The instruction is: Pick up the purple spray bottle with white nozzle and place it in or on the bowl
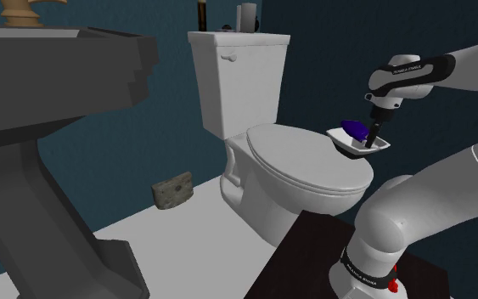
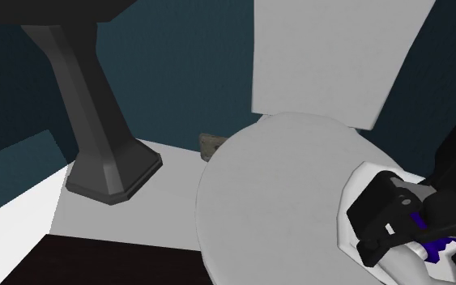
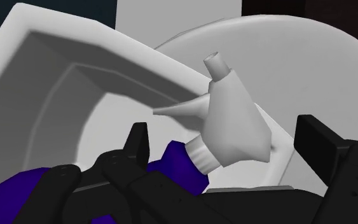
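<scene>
Fingers (image 3: 317, 149) of the all-black two-finger gripper (image 3: 223, 127) stand wide apart in the wrist view, released and clasping nothing. Between them lies the purple spray bottle (image 3: 179, 164), on its side, with its white trigger nozzle (image 3: 234, 124) pointing away from the hand and its purple body running back under the palm. One finger stands just beside the bottle's purple shoulder, and I cannot tell whether it touches. The other finger is clearly apart from the nozzle, with bare bowl showing in the gap. The bottle rests inside the shallow white rectangular bowl (image 3: 41, 76), whose raised wall curves round behind the nozzle. In the shoulder view the bowl sits on the closed white oval toilet lid (image 1: 300, 157), at the lid's edge on that view's right. The gripper reaches down into the bowl from above, its tips low inside the rim beside the purple body. The dark box stand (image 1: 313, 263) shows at lower right. Behind the lid rises the white toilet tank (image 1: 237, 81) against a dark teal wall (image 1: 160, 110). On the pale floor (image 1: 186, 229), near the wall's foot, lies a small speckled grey-brown block (image 1: 171, 192). Farther to that view's left stands a dark grey pedestal sink (image 1: 33, 161). In the second exterior view the black hand covers much of the bowl at the lid's right side, with a bit of purple showing beneath it.
</scene>
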Available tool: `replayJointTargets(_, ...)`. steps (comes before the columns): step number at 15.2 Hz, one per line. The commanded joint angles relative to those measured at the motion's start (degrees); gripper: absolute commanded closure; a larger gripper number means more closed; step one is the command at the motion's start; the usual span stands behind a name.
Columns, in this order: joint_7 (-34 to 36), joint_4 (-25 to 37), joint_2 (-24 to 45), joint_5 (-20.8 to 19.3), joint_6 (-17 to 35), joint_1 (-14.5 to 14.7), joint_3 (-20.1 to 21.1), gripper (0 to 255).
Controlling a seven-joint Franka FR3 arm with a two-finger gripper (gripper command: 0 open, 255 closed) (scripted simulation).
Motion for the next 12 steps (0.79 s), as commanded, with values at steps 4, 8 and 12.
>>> replayJointTargets(4, -0.2, 5.9, -1.3, 1.1, -7.4, -0.4, 3.2, 0)
replayJointTargets(8, -0.2, 5.9, -1.3, 1.1, -7.4, -0.4, 3.2, 0)
replayJointTargets(12, -0.2, 5.9, -1.3, 1.1, -7.4, -0.4, 3.2, 0)
